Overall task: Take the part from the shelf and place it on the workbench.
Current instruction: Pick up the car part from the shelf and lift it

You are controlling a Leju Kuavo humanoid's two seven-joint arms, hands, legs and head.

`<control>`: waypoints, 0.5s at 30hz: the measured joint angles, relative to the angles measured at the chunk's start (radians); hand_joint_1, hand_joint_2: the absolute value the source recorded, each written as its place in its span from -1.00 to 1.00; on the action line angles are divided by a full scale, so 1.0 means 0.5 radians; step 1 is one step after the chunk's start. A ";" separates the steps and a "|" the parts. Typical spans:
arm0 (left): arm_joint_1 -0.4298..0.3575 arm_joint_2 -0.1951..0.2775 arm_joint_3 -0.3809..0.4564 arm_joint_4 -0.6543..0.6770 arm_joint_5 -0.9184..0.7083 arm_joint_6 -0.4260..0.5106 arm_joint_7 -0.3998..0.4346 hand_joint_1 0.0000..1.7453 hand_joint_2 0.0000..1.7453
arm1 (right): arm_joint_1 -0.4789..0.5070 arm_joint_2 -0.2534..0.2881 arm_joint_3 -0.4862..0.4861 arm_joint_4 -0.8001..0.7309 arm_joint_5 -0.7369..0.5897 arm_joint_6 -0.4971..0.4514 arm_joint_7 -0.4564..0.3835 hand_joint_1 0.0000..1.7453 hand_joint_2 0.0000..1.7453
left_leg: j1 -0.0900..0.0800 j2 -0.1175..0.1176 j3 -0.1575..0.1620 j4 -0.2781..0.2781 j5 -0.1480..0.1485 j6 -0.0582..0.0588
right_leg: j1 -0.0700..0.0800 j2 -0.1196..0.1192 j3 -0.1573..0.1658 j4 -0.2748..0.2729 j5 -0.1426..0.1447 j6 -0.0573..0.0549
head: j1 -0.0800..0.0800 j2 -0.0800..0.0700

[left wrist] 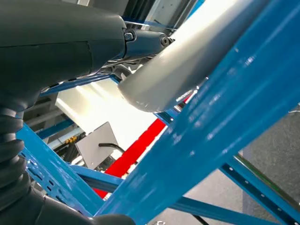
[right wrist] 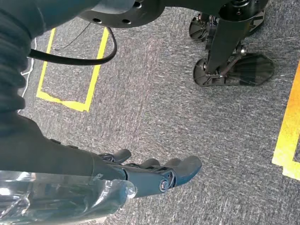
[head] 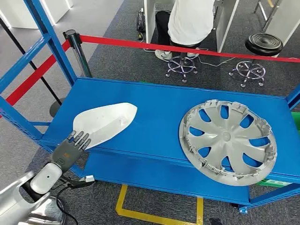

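A white, pointed shell-shaped part (head: 106,123) lies on the left half of the blue shelf (head: 159,112), its wide end at the near-left edge. My left hand (head: 72,145) reaches in from below left, its fingers laid straight over that wide end. In the left wrist view the dark fingers (left wrist: 145,42) lie along the part (left wrist: 176,70), the blue shelf edge (left wrist: 212,131) runs under it, and the thumb stays well away from the part. My right hand (right wrist: 141,176) hangs over the grey carpet with its fingers stretched out and nothing in it.
A silver wheel cover (head: 228,140) lies on the shelf's right half. Blue uprights (head: 53,44) frame the left side. Behind run a red barrier tape (head: 176,48) and its post (head: 76,47), with a seated person (head: 191,21) and a black stool (head: 263,44) beyond.
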 joint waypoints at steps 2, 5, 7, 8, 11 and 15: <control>0.000 -0.003 0.004 0.000 0.000 0.003 -0.002 0.03 1.00 | 0.000 0.000 0.000 0.000 0.001 -0.001 -0.001 -1.00 1.00 | 0.000 0.000 0.000 0.000 0.000 0.000 | 0.000 0.000 0.000 0.000 0.000 0.000 | 0.000 0.000; 0.000 -0.012 0.015 0.000 0.000 0.008 -0.007 1.00 1.00 | 0.000 0.000 -0.007 0.000 0.003 -0.003 -0.004 -1.00 1.00 | 0.000 0.000 0.000 0.000 0.000 0.000 | 0.000 0.000 0.000 0.000 0.000 0.000 | 0.000 0.000; 0.000 -0.018 0.023 0.000 0.000 0.012 -0.009 1.00 1.00 | 0.000 0.000 -0.012 0.000 0.007 -0.003 -0.006 -1.00 1.00 | 0.000 0.000 0.000 0.000 0.000 0.000 | 0.000 0.000 0.000 0.000 0.000 0.000 | 0.000 0.000; 0.001 -0.020 0.027 0.000 0.000 0.016 -0.012 1.00 1.00 | 0.000 0.000 -0.015 0.000 0.008 -0.003 -0.007 -1.00 1.00 | 0.000 0.000 0.000 0.000 0.000 0.000 | 0.000 0.000 0.000 0.000 0.000 0.000 | 0.000 0.000; 0.001 -0.025 0.040 0.000 0.000 0.025 -0.026 1.00 1.00 | 0.000 0.000 -0.026 0.000 0.010 -0.004 -0.012 -1.00 1.00 | 0.000 0.000 0.000 0.000 0.000 0.000 | 0.000 0.000 0.000 0.000 0.000 0.000 | 0.000 0.000; 0.001 -0.040 0.065 0.000 0.000 0.042 -0.057 1.00 1.00 | 0.000 0.000 -0.037 0.000 0.016 -0.004 -0.012 -1.00 1.00 | 0.000 0.000 0.000 0.000 0.000 0.000 | 0.000 0.000 0.000 0.000 0.000 0.000 | 0.000 0.000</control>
